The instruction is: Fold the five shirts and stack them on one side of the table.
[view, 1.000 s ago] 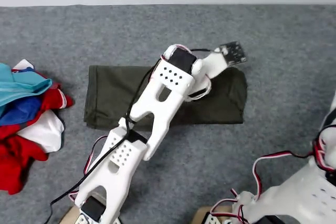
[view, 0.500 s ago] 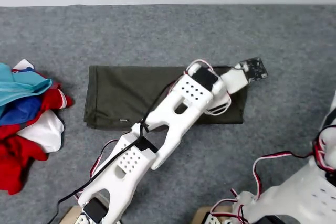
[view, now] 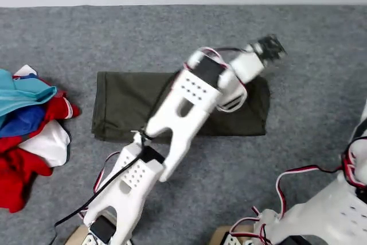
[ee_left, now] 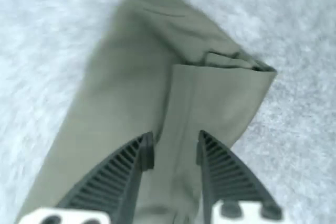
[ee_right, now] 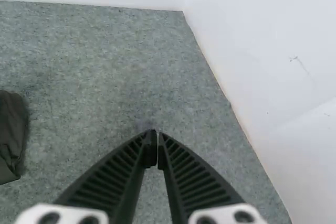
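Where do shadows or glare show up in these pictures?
High view: even light, a soft shadow under the left arm on the olive shirt. Left wrist view: the carpet looks overlit, almost white. Right wrist view: faint shadow at the right gripper tip, no glare.

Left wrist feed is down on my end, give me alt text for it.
The left gripper, jaws apart and holding nothing, hangs over a folded olive-green shirt lying flat on the grey table cover. A fold edge of the shirt runs lengthwise beneath the gap between the jaws.
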`<state>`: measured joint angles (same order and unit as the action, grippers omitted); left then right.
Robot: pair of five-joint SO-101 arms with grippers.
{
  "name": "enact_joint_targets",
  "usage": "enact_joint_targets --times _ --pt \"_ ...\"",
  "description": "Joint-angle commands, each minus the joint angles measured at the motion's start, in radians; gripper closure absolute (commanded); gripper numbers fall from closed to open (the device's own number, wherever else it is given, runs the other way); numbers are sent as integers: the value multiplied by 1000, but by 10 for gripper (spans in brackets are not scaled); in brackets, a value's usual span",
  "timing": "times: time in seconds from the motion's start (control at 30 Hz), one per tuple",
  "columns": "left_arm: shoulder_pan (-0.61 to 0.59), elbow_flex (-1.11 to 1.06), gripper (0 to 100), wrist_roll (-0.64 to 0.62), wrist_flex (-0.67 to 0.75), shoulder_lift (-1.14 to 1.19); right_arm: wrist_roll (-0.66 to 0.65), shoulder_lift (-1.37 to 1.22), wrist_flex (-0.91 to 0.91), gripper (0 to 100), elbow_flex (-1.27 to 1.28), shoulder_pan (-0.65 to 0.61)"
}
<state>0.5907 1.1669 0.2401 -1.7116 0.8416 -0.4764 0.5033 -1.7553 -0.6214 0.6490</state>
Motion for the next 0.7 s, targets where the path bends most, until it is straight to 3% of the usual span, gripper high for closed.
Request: enact_joint_targets --times 0.0,0.13,0.43,0.67 --pt "-103 45 867 -107 -44 -77 0 8 -39 986 3 8" --pt "-253 -21 913 -206 -44 -107 -3 5 -41 984 9 -36" --pt "-589 -453 919 -209 -44 -388 0 7 -39 986 107 -127" --pt "-829 -662 783 -112 -43 -425 0 7 -39 986 150 -127"
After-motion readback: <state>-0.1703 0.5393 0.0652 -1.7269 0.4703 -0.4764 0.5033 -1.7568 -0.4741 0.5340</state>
